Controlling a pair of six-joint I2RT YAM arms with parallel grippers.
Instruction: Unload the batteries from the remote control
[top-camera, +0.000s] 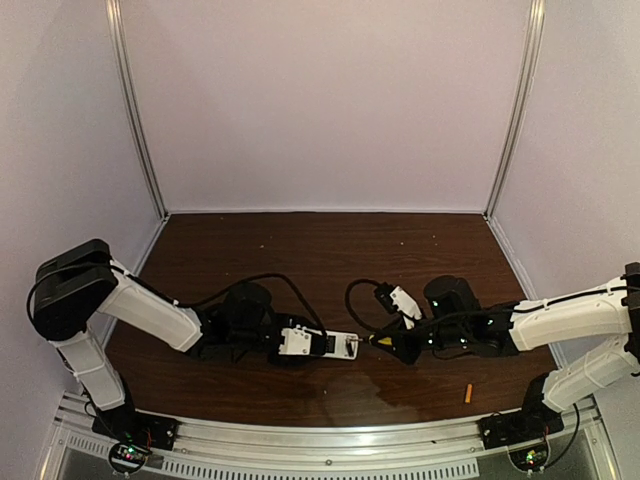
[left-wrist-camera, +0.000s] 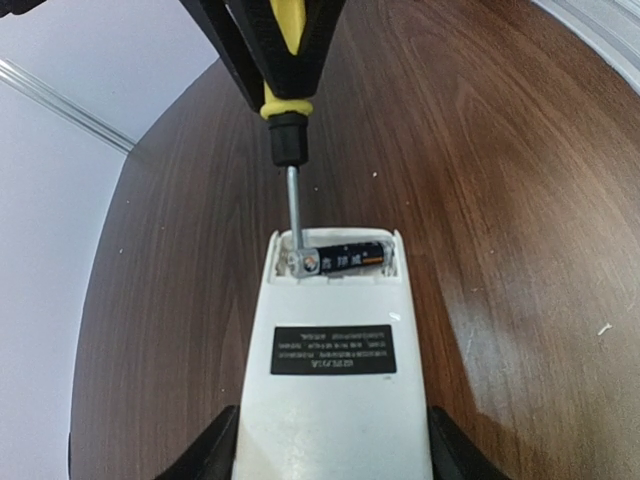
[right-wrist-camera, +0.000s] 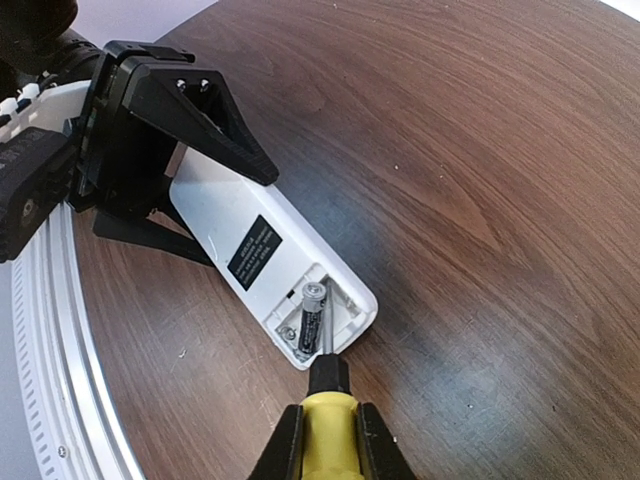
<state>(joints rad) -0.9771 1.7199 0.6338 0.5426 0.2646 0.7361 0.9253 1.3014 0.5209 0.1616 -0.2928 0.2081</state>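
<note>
The white remote control (top-camera: 325, 345) lies back up on the table; it also shows in the left wrist view (left-wrist-camera: 335, 360) and the right wrist view (right-wrist-camera: 262, 262). My left gripper (left-wrist-camera: 333, 455) is shut on its near end. Its open recess holds a dark battery (left-wrist-camera: 345, 260) with a metallic end, also in the right wrist view (right-wrist-camera: 311, 318). My right gripper (right-wrist-camera: 331, 435) is shut on a yellow-handled screwdriver (right-wrist-camera: 328, 405), whose metal tip (left-wrist-camera: 296, 215) reaches into the recess beside the battery. An orange battery (top-camera: 467, 392) lies loose on the table at the front right.
A small white mount piece (top-camera: 405, 301) is part of my right gripper next to a black cable. A metal rail (top-camera: 330, 440) runs along the table's front edge. White walls enclose the back and sides.
</note>
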